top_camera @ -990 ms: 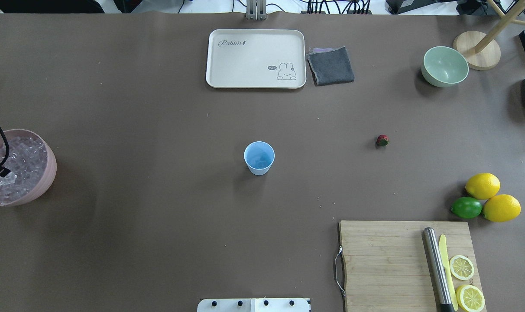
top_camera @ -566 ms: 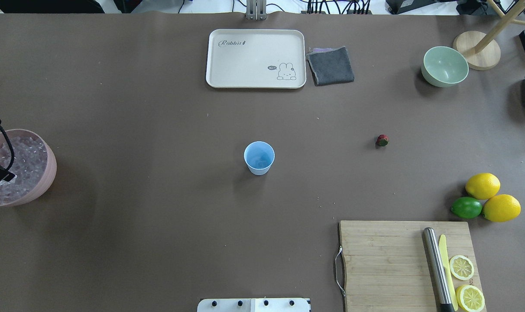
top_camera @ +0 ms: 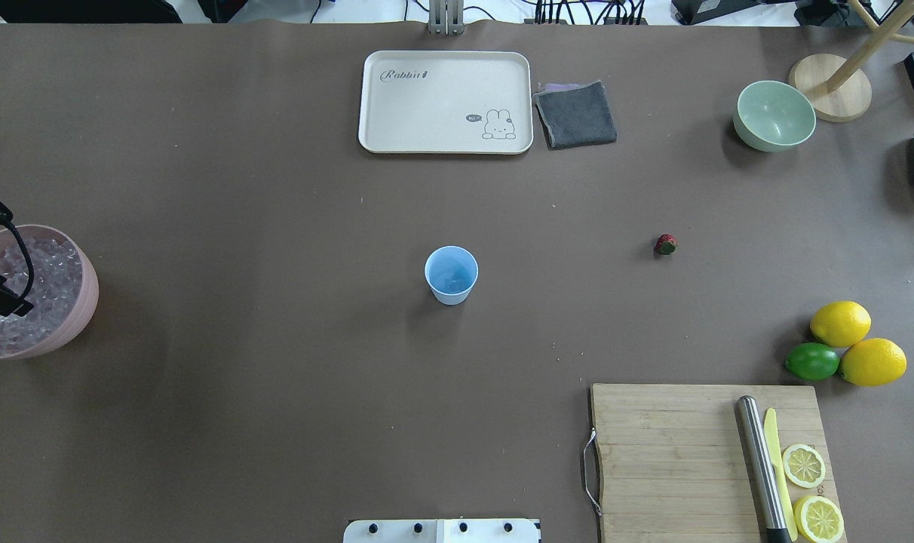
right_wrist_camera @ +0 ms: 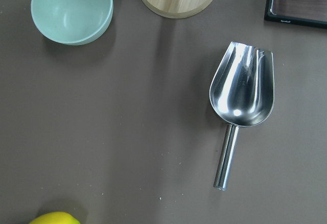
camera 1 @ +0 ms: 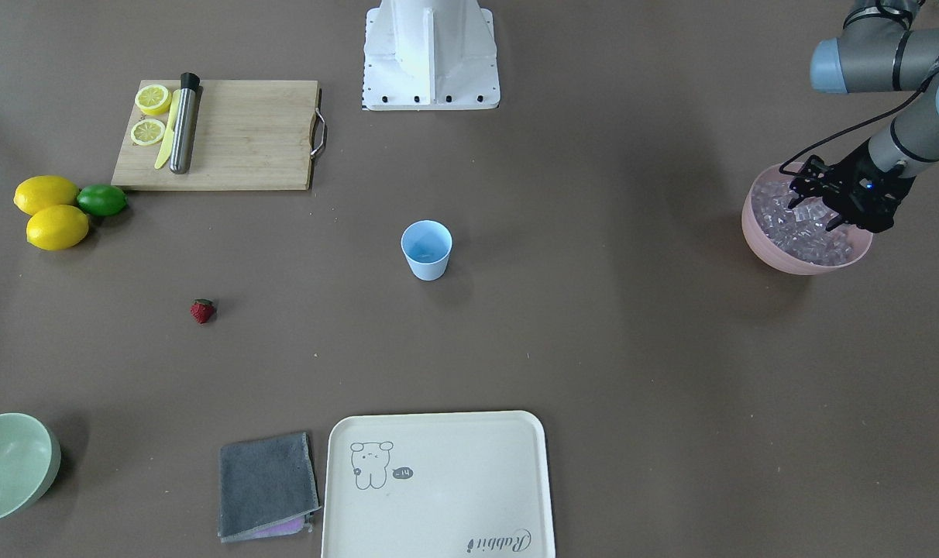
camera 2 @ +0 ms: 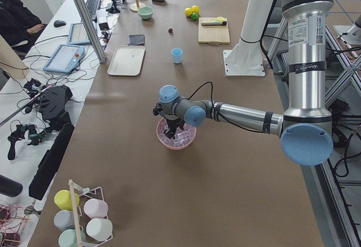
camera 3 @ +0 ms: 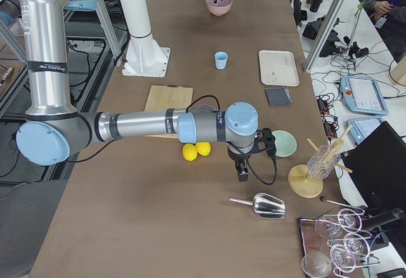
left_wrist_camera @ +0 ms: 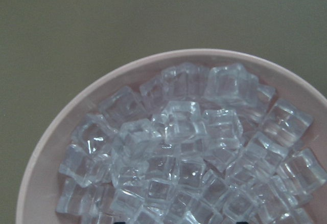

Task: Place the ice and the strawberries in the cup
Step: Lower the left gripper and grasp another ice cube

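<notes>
Left pincer (camera 1: 820, 205), jaws apparently spread and empty, has edged inward over the ice (left_wrist_camera: 184, 157) in the pink bowl (camera 1: 758, 226): the grasp is still being lined up; cup (top_camera: 451, 275) waits mid-desk, strawberry (top_camera: 666, 243) well apart

A brown-covered table (top_camera: 276, 188) stands beside a white desk (camera 2: 74, 17) (a tablet (camera 2: 61, 59) lying on it).

You can't read the jaws on the left gripper (camera 1: 820, 203); overhead, the left edge cuts it and the pink bowl (top_camera: 85, 305). The right gripper (camera 3: 242, 176), near the middle of the right view, shows too unclearly to judge.
</notes>
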